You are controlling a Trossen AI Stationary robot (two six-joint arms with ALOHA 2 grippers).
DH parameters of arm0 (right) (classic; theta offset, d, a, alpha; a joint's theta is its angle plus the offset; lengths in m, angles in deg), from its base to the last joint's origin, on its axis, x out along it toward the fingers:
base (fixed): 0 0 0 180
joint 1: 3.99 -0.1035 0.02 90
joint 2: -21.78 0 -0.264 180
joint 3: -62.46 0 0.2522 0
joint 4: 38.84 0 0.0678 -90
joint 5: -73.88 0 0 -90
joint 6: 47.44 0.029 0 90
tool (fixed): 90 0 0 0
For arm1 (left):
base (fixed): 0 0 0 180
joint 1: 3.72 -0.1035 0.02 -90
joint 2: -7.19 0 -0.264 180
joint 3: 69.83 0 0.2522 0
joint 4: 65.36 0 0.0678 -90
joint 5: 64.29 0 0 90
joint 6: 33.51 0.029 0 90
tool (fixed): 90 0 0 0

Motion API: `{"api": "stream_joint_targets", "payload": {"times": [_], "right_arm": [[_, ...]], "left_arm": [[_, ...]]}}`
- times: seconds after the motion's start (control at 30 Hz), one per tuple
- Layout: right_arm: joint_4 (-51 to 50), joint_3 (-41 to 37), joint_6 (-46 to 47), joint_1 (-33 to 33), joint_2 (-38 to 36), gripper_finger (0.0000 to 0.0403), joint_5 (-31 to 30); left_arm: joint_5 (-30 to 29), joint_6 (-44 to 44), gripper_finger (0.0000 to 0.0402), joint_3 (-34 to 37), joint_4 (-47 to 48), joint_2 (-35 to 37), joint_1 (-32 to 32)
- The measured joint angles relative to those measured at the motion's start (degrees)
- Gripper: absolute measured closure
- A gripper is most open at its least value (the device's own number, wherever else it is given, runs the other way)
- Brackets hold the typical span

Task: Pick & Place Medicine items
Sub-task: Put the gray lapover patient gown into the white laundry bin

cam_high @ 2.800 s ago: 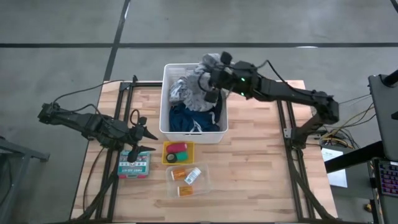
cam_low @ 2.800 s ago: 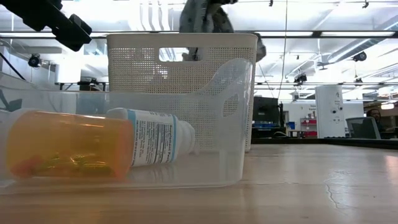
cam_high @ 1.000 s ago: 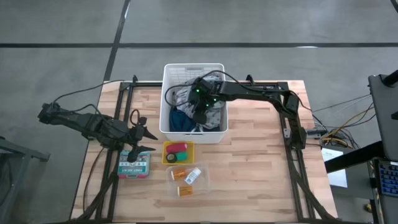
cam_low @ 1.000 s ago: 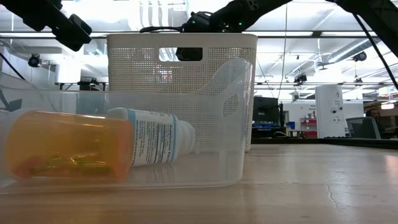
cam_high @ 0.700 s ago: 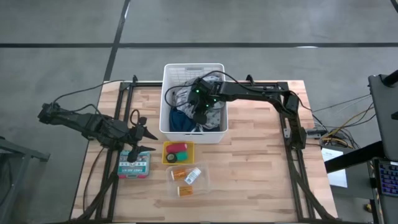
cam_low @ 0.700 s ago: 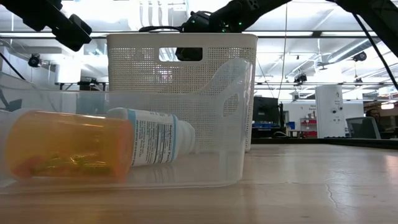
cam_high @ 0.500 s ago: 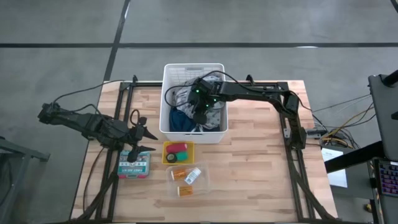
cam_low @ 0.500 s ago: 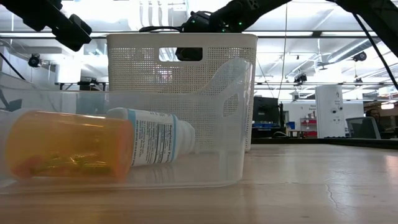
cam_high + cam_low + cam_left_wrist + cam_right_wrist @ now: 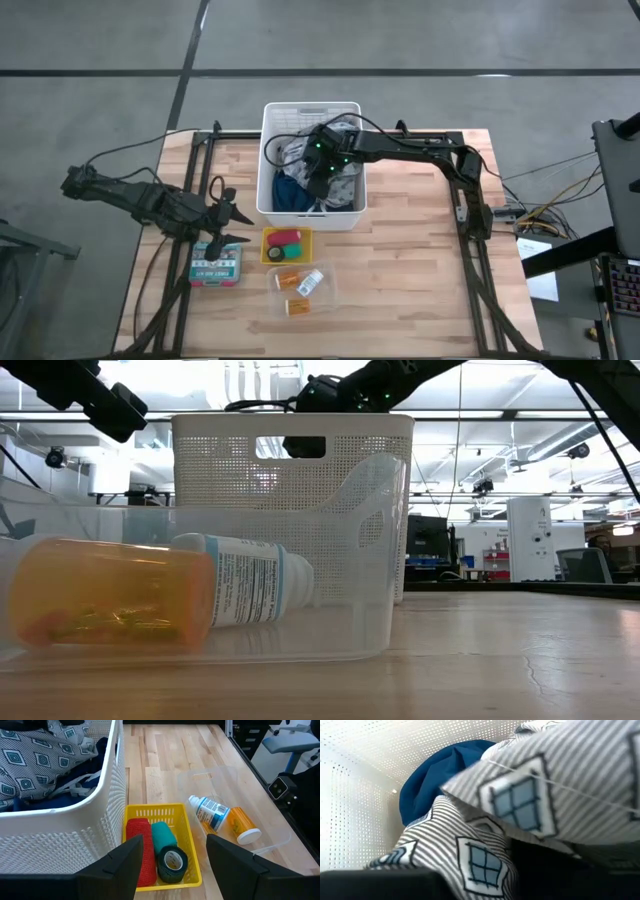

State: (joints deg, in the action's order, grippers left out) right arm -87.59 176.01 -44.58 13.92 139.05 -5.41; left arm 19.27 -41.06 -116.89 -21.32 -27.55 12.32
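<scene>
The medicine items lie near the table's near edge. A pink-red cylinder [image 9: 139, 851], a teal roll [image 9: 163, 835] and a dark green roll [image 9: 173, 864] sit in a yellow tray [image 9: 286, 244]. Two orange pill bottles [image 9: 292, 293] and a white labelled bottle [image 9: 247, 579] lie on their sides in a clear tray [image 9: 301, 289]. My left gripper [image 9: 175, 870] hovers open, left of the yellow tray. My right gripper [image 9: 321, 179] is down inside the white basket [image 9: 311, 110], open, among the grey patterned cloth [image 9: 470, 855] and the blue cloth [image 9: 445, 775]. My right gripper reaches into the basket from above. Folds of the grey patterned cloth [image 9: 485, 865] lie between its fingers, on the cloth pile in the basket. Whether the fingers touch the cloth, I cannot tell.
A teal box [image 9: 216, 263] lies on the table under my left gripper. The white basket stands at the far middle of the table, right behind the yellow tray. Bare wood stretches over the table's right half [image 9: 420, 260].
</scene>
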Motion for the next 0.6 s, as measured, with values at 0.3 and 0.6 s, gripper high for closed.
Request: {"api": "stream_joint_targets", "payload": {"times": [0.3, 0.6], "right_arm": [[-0.24, 0.0, -0.2, -0.02, 0.0, 0.0149, 1.39], [-0.35, 0.0, -4.21, -0.11, 0.0, 0.0079, 1.36]], "left_arm": [[0.0, 0.0, 0.0176, -0.01, 0.0, 0.0, 0.01], [0.0, 0.0, 0.0176, 0.0, 0.0, 0.0, 0.01]]}}
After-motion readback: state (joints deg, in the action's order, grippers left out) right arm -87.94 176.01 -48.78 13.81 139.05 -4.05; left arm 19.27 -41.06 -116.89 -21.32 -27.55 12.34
